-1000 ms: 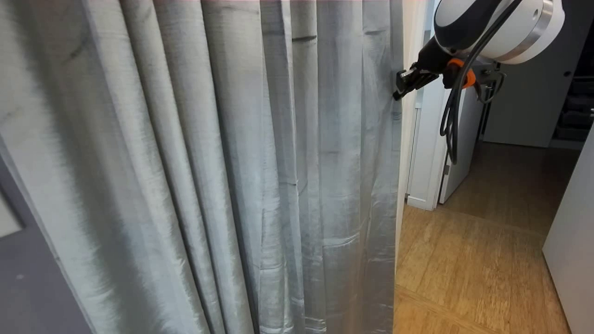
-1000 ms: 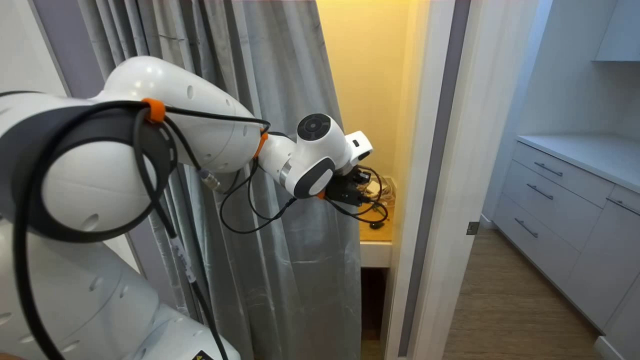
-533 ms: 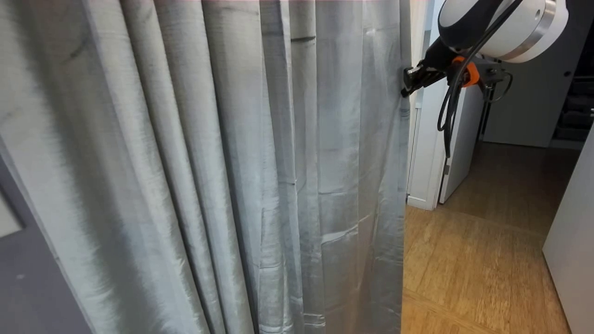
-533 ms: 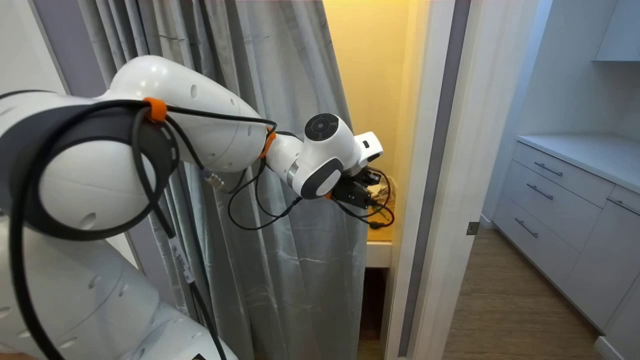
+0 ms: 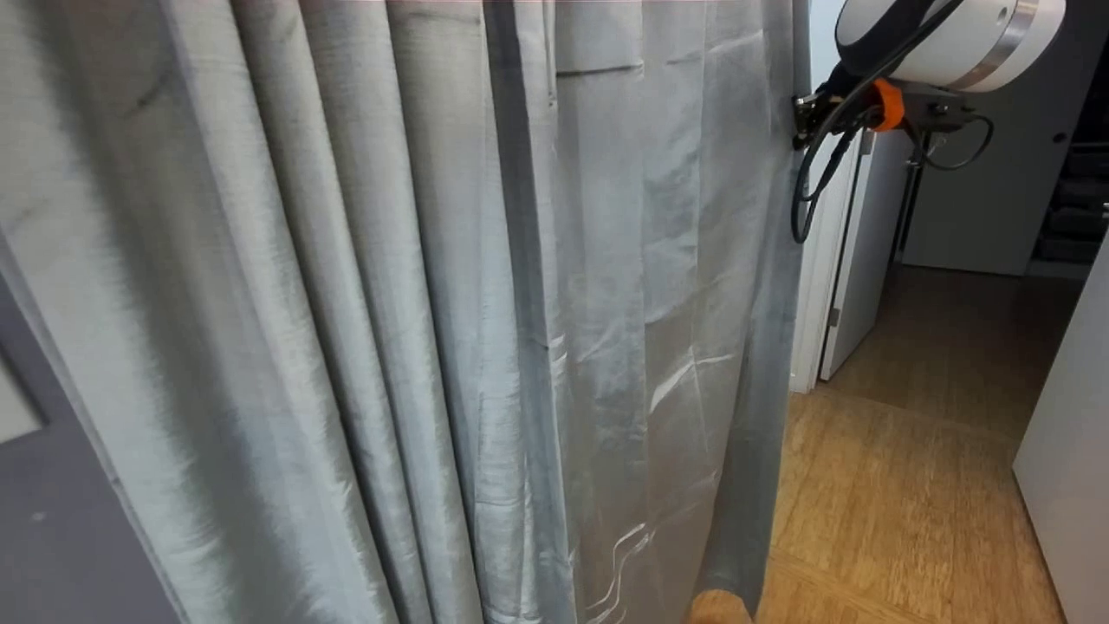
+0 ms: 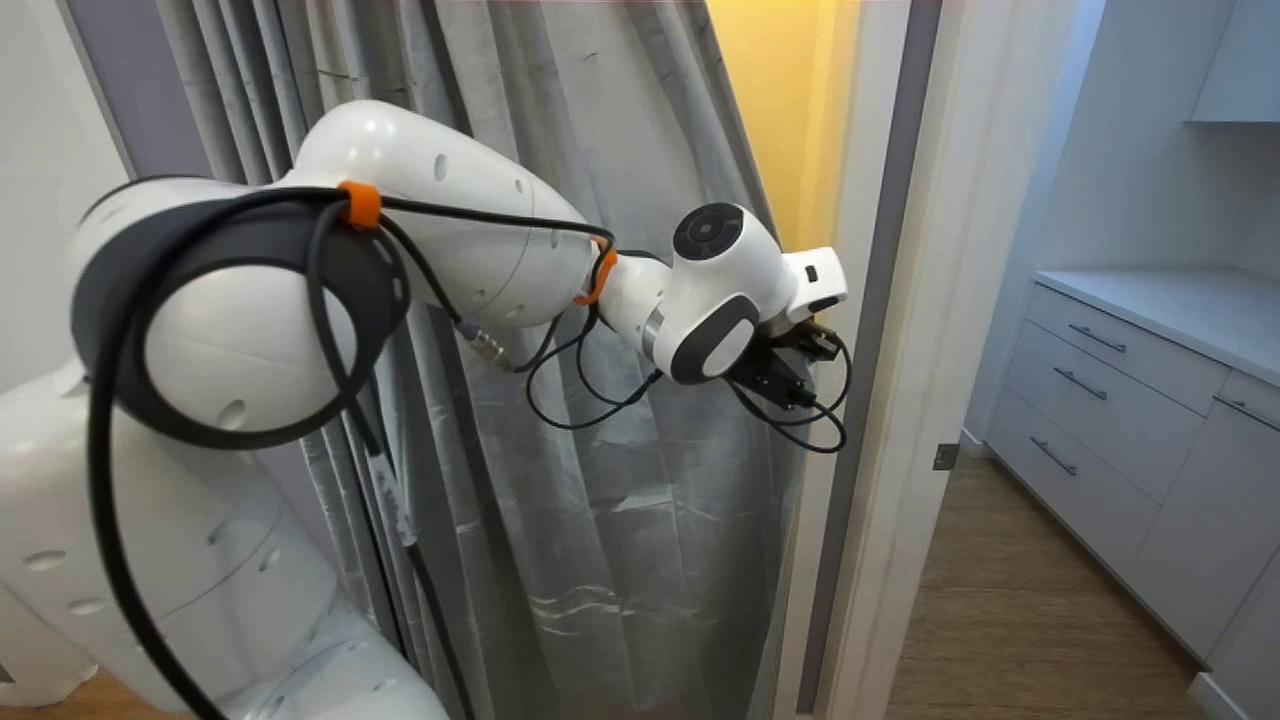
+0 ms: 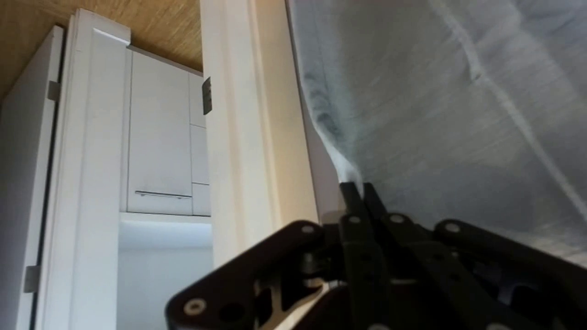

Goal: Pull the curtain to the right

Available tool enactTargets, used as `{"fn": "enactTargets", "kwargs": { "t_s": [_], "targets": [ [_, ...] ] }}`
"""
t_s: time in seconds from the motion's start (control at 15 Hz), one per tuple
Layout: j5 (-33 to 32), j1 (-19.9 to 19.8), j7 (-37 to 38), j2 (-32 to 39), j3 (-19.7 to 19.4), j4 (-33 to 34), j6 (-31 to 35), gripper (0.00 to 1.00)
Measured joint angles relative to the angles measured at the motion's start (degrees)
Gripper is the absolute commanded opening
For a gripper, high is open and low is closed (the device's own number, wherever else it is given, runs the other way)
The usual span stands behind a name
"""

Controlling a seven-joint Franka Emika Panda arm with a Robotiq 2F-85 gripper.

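The pale grey-green pleated curtain [image 5: 416,286] hangs across much of an exterior view, and it also hangs behind the arm in an exterior view [image 6: 640,540]. In the wrist view the curtain [image 7: 435,114] fills the right side. My gripper [image 7: 358,189] is shut on the curtain's free edge, which narrows to a pinched fold between the fingertips. In an exterior view the gripper [image 5: 799,130] is at the curtain's right edge. In an exterior view the gripper [image 6: 800,365] is beside the white door frame [image 6: 920,380], and its fingertips are hidden there.
A yellow-lit alcove [image 6: 775,120] shows between the curtain and the frame. The door frame [image 7: 243,119] stands close left of the fingers in the wrist view. White drawers [image 6: 1100,400] stand beyond it. Black cables [image 6: 590,400] hang in loops from the arm. An open door [image 5: 858,251] stands behind.
My gripper has moved to the right in both exterior views, pulling the curtain's edge with it. The folds there have spread and slant more, and the visible strip of yellow alcove has narrowed.
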Motion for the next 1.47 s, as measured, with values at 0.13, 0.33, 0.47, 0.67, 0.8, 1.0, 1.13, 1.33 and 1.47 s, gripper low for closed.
{"fn": "enactTargets", "kwargs": {
  "t_s": [0.13,0.33,0.47,0.67,0.8,1.0,1.13,1.33,1.47],
  "targets": [
    [-1.86,-2.09,3.77,1.59,0.59,2.10,-0.03,0.00],
    [-5.60,-4.72,10.22,3.53,1.43,4.58,-0.11,0.00],
    [-8.07,-6.06,14.59,4.55,1.75,5.79,-0.15,0.00],
    [-11.10,-7.60,20.80,5.70,1.82,7.13,-0.30,0.00],
    [-12.76,-8.48,24.71,6.33,1.81,7.84,-0.63,0.00],
    [-16.73,-9.83,32.15,7.55,1.80,9.26,-1.44,0.00],
    [-19.31,-10.46,37.56,8.55,1.77,10.57,-2.05,0.00],
    [-21.16,-10.71,44.33,9.91,1.62,12.57,-3.78,0.00],
    [-21.20,-10.70,48.11,10.74,1.61,13.77,-5.24,0.00]
  ]
}}
